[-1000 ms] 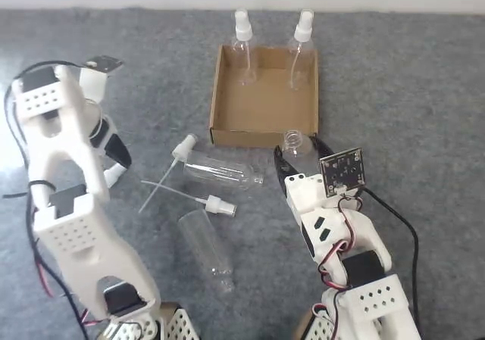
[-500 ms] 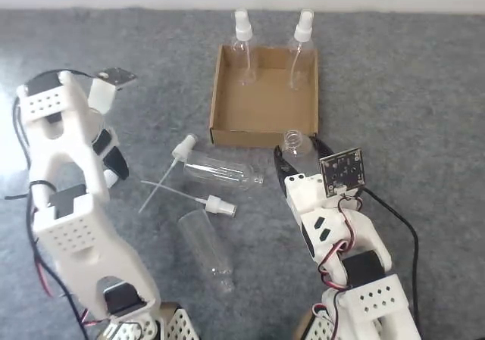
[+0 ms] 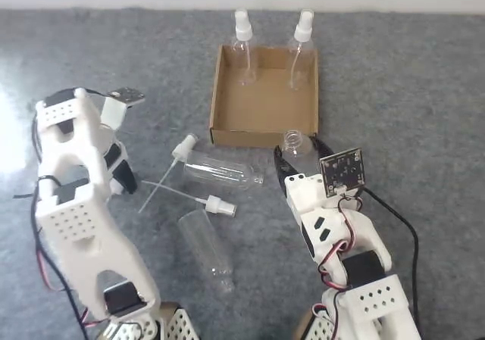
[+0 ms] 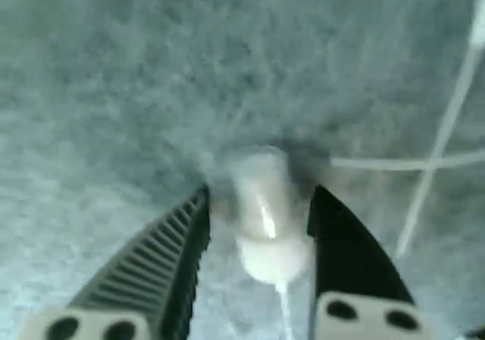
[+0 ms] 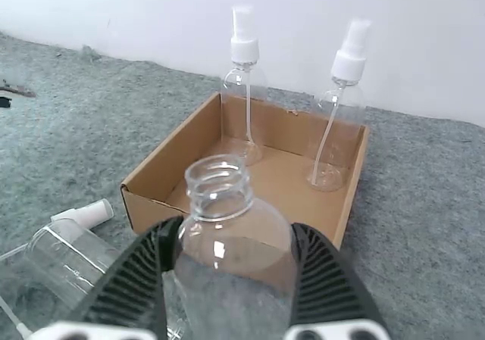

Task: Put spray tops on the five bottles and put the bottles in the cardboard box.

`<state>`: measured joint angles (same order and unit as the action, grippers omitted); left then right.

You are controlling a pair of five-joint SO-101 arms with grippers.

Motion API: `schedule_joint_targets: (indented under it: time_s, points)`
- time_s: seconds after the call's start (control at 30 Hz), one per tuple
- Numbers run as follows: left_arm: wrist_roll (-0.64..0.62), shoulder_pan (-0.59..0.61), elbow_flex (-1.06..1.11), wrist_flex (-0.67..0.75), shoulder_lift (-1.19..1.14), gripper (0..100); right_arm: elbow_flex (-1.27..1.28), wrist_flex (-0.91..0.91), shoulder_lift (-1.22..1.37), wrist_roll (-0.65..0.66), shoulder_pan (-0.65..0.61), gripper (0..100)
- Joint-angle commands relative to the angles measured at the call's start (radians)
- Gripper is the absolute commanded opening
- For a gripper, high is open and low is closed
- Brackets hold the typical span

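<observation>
High view: square cardboard box [image 3: 265,137]

Tool [image 5: 231,238] gripping open-necked bottle [image 5: 220,185], cardboard box [image 5: 155,181] behind, two spray-topped bottles [image 5: 244,113] upright inside

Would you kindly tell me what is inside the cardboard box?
The left bottle and the right bottle, both capped, stand upright by the far wall of the cardboard box. From above, none of its floor is covered.

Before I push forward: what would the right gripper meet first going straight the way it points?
Probably the near wall of the brown cardboard box, just past the clear open bottle it holds.
</observation>
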<state>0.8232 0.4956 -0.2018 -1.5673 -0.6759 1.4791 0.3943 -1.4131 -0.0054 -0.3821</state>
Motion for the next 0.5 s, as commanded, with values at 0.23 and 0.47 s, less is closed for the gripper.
schedule_joint_targets:
  time_s: [0.23,0.47]
  points:
    - [0.008,-0.015,-0.005,0.028,-0.006,5,-0.014,-0.027,-0.031,-0.002,0.004,0.6]
    - [0.008,-0.015,-0.044,-0.057,-0.005,1,-0.014,-0.027,-0.03,-0.002,0.004,0.6]
